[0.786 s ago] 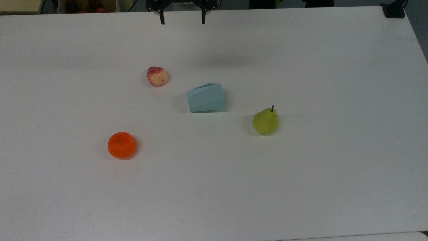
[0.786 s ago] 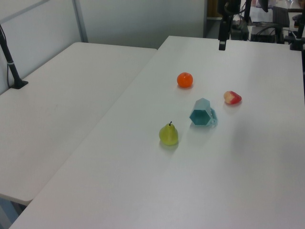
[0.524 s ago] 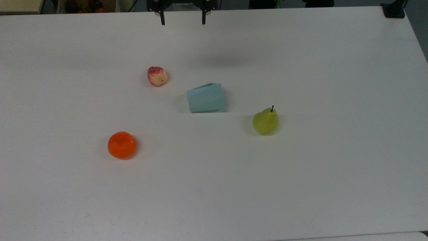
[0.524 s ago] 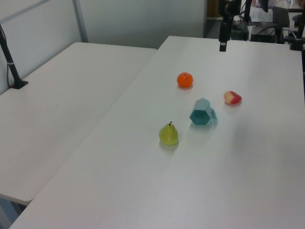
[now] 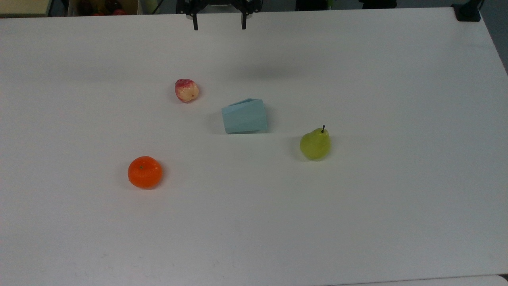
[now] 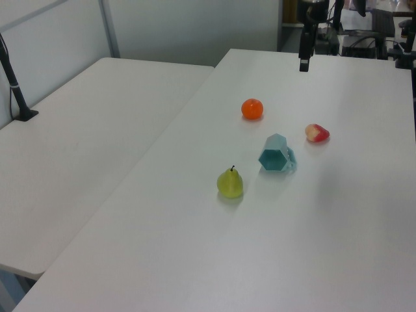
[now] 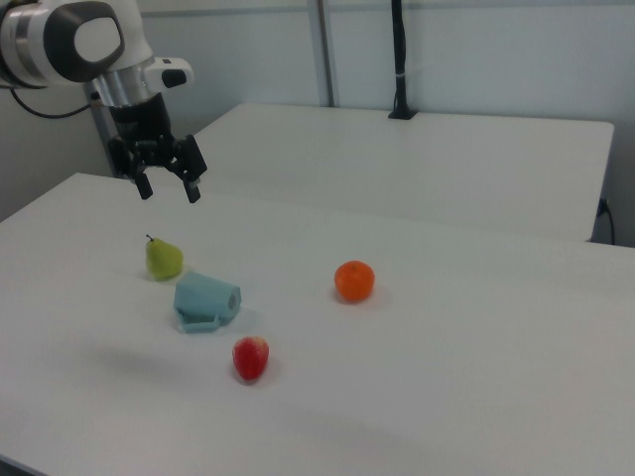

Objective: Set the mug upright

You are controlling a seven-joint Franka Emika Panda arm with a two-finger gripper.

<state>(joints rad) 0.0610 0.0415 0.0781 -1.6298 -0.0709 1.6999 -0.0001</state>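
In the top view the mug (image 5: 244,115) lies on its side mid-surface (image 5: 357,222), between the strawberry (image 5: 186,90) and the pear (image 5: 315,143), with the pincer (image 5: 219,26) spread wide and empty at the far edge — well apart. In the left view the mug's faceted open end faces the camera; those slanted flats could slip from a poor grip. In the right view the pear sits just beside the mug — a careless sweep might knock it rolling.
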